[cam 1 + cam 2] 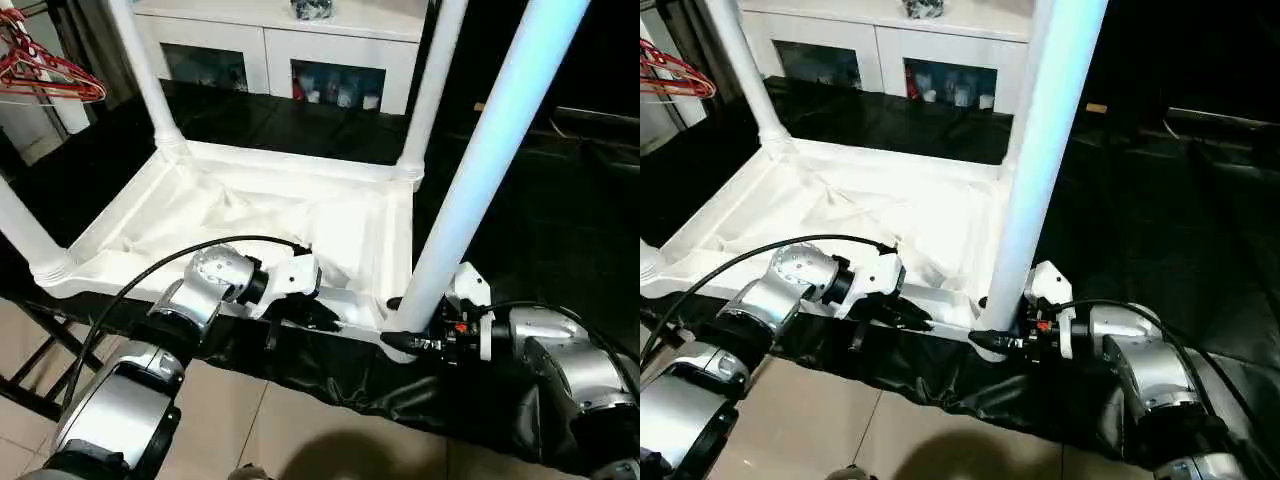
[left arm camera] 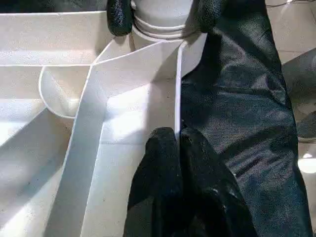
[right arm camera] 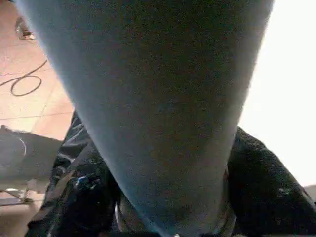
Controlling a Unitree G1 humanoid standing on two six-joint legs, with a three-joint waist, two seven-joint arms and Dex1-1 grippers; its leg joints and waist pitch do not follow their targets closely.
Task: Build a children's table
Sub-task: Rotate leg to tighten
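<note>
The white table top lies underside up on a black cloth. Three white legs stand in its corner sockets: far left, far right, near left. A fourth leg stands upright at the near right corner socket. My right gripper is shut on this leg's base, one black finger on each side; the leg rises between them in the right wrist view. My left gripper is shut on the table top's near rim, left of that corner.
A white cabinet with glass doors stands behind the table. Red hangers hang at the far left. The black cloth drapes over the near edge above a tiled floor. A black frame stands low left.
</note>
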